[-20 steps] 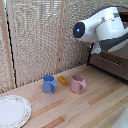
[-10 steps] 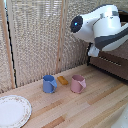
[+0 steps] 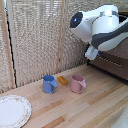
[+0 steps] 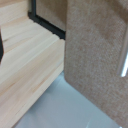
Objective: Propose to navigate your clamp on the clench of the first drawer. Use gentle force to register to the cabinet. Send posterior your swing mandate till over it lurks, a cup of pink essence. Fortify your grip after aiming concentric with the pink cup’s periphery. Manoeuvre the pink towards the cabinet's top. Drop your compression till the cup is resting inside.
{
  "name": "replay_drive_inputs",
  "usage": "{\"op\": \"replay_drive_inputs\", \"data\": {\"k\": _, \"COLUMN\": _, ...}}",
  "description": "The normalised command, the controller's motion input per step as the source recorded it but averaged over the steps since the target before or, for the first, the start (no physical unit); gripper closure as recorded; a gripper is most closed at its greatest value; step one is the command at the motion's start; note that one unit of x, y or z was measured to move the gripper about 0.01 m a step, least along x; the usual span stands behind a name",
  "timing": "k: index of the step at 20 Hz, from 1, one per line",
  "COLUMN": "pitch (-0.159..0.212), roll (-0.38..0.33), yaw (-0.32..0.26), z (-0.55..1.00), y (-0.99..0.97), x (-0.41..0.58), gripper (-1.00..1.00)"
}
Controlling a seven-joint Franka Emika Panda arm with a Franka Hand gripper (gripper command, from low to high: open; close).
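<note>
My clamp point(image 3: 92, 54) hangs from the white arm at the exterior view's right, just in front of the dark brown cabinet point(image 3: 114, 63). It holds nothing. In the wrist view a brown drawer front point(image 4: 95, 50) fills most of the picture, and a slim silver handle point(image 4: 123, 61) shows at its edge. One dark finger point(image 4: 1, 47) shows at the frame's edge, so the jaws stand apart. The pink cup point(image 3: 77, 83) stands upright on the wooden table point(image 3: 95, 107), below the clamp and toward the exterior view's left, well apart from it.
A blue mug point(image 3: 49, 84) stands to the exterior view's left of the pink cup, with a small orange object point(image 3: 62, 80) between them. A white plate point(image 3: 12, 111) lies at the front left. A slatted screen point(image 3: 35, 40) backs the table.
The arm has shifted a little toward the exterior view's left and the clamp has sunk slightly beside the cabinet. The mugs and plate have not moved.
</note>
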Motion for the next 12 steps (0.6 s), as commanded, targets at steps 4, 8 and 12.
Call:
{"op": "replay_drive_inputs", "data": {"k": 4, "pitch": 0.000, "roll": 0.258, "yaw": -0.273, "z": 0.17, "y": 0.12, "x": 0.057, "gripper": -1.00}}
{"op": "replay_drive_inputs", "data": {"k": 8, "pitch": 0.000, "roll": 0.260, "yaw": -0.259, "z": 0.16, "y": 0.13, "x": 0.105, "gripper": -1.00}}
{"op": "replay_drive_inputs", "data": {"k": 12, "pitch": 0.000, "roll": 0.263, "yaw": -0.253, "z": 0.14, "y": 0.13, "x": 0.125, "gripper": -1.00}}
